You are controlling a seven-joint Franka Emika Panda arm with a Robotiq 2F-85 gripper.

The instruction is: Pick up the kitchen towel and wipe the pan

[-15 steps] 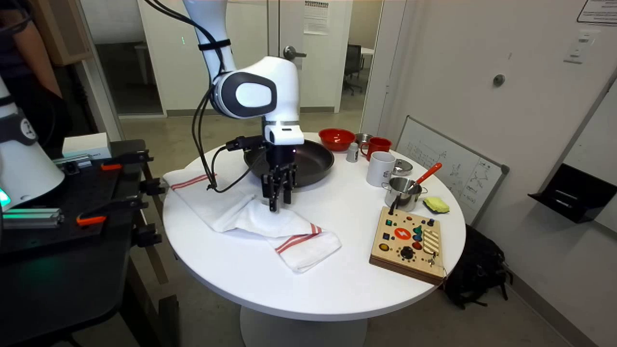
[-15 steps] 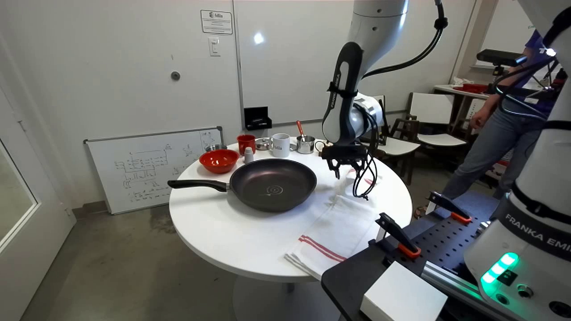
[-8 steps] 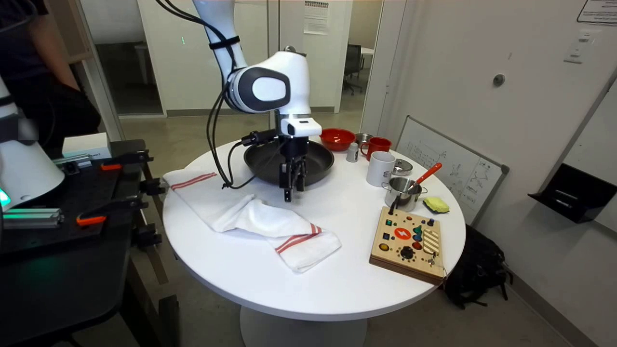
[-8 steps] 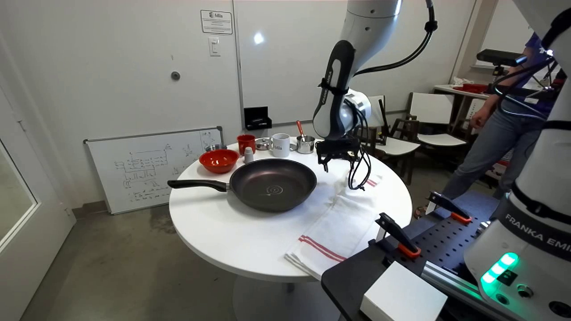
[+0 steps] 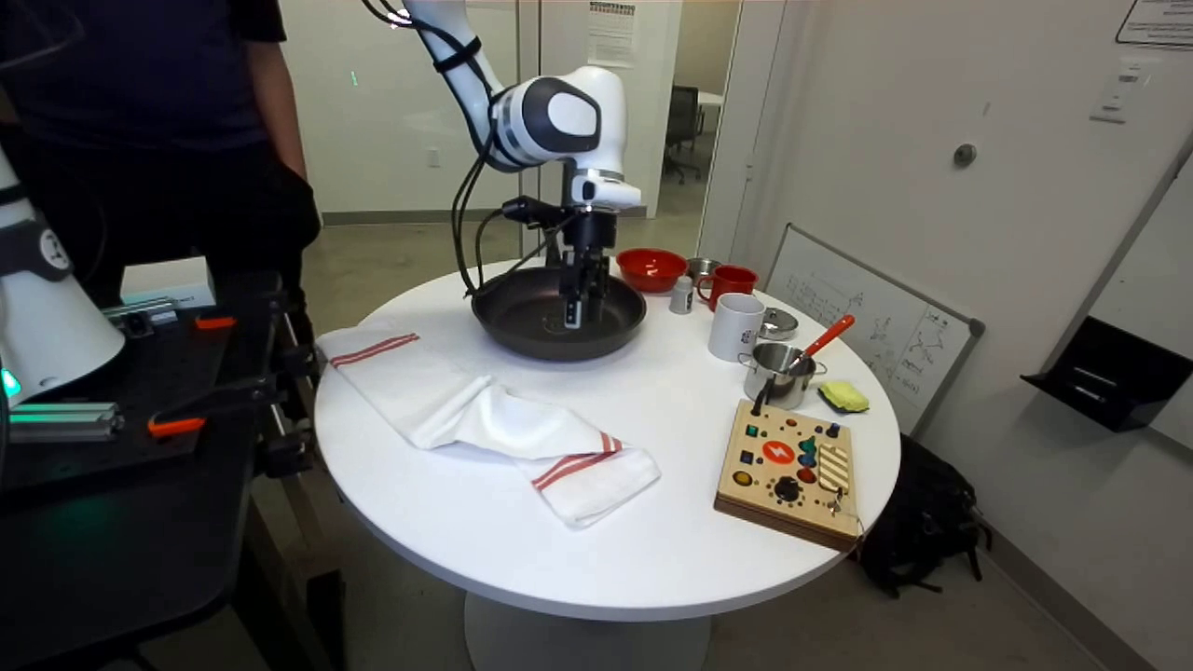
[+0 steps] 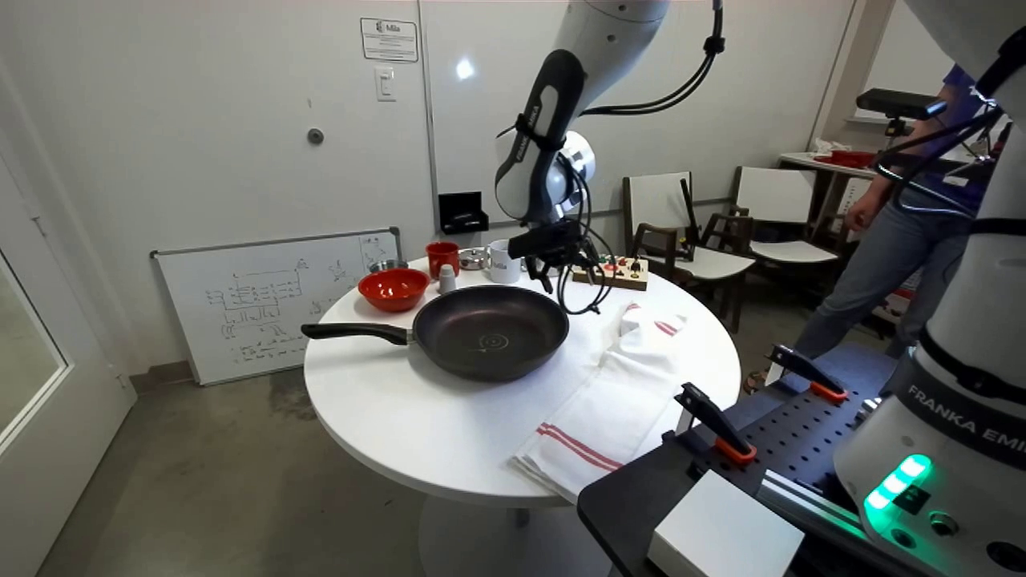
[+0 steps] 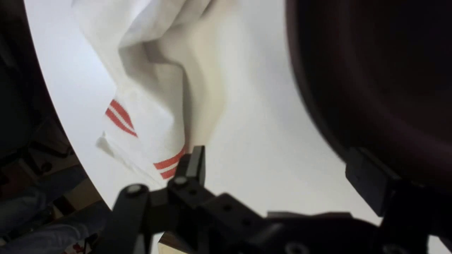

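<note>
The kitchen towel (image 5: 513, 424) is lying on the table (image 5: 652, 559) near the pan (image 6: 489, 332), apart from it, on the side opposite the pan's handle (image 6: 357, 330). Nothing is gripping it, so no wiping is happening now; whether the pan is already wiped isn't showing. If it isn't, picking up and wiping are both remaining. The kitchen towel is looking white and rumpled, bunching into a raised fold midway, with red stripes crossing near both ends. The pan is resting flat, dark inside. Near the pan's rim, the gripper (image 7: 281, 173) is hanging with its jaws standing wide apart, holding nothing.
</note>
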